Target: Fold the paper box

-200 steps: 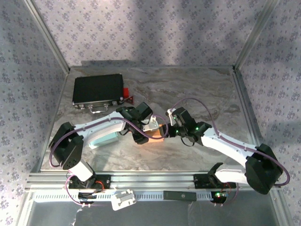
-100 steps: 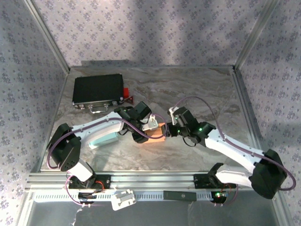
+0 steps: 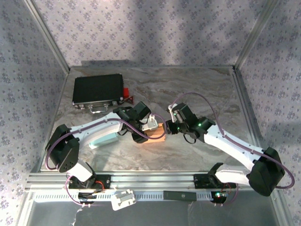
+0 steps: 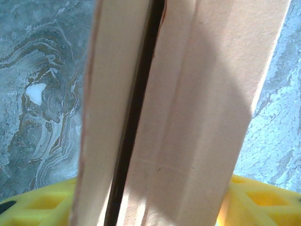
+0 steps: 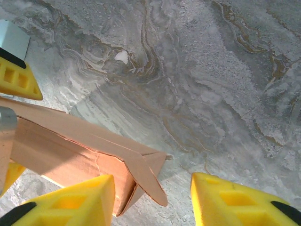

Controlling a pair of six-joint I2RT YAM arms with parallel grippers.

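On the far left of the gray table (image 3: 211, 89) sits a black case (image 3: 98, 90). Near the middle, the left gripper (image 3: 150, 126) squeezes the brown paper box (image 3: 156, 134) between its yellow fingers (image 4: 265, 200). Just right of it, the right gripper (image 3: 168, 128) has its jaws apart, and the box's end flap pokes in between them.

A tan paper box (image 4: 188, 117) fills the middle of the frame from top to bottom, two folded panels side by side with a thin dark gap between them. It sits gripped between the end effector's (image 4: 150, 207) yellow fingers (image 4: 263, 200) at the lower corners. Grey marbled counter (image 4: 42, 70) shows on either side, with a small white speck (image 4: 36, 92) at left.
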